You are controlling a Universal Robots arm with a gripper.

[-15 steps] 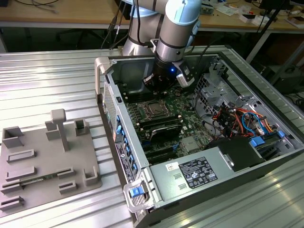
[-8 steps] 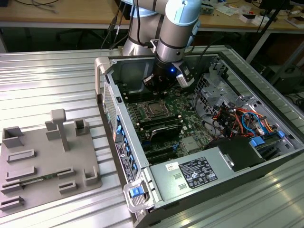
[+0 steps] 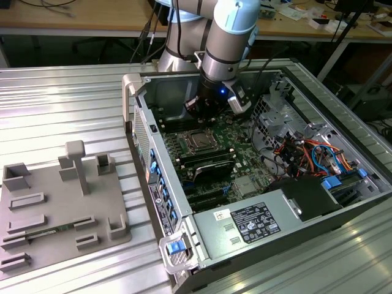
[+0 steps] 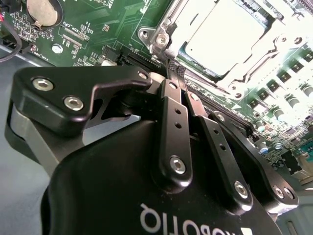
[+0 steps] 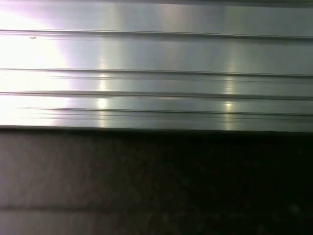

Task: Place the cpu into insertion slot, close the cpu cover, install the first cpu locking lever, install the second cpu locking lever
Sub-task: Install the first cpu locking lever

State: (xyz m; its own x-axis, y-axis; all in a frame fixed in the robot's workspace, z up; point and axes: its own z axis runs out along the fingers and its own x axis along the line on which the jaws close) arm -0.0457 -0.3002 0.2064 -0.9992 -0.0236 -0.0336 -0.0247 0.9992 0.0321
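— 2 fingers pressed together, that's how the gripper (image 4: 172,68) looks to me in the second wrist view, with nothing held between them.
— so where's the cpu (image 4: 226,35)?
— already lying in the insertion slot (image 3: 196,140) on the green board (image 3: 245,150), with the cpu cover (image 4: 230,83) down around it, near the board's back edge inside the open case (image 3: 288,242).
— and the tips?
— right at the socket's corner, against a thin bar that i'd take for a locking lever (image 4: 168,66), though i can't be sure it's touching.
— how would you do it well?
— push slow and straight along the socket edge, keep the bar under the tips, and stay off the chip's bright face.
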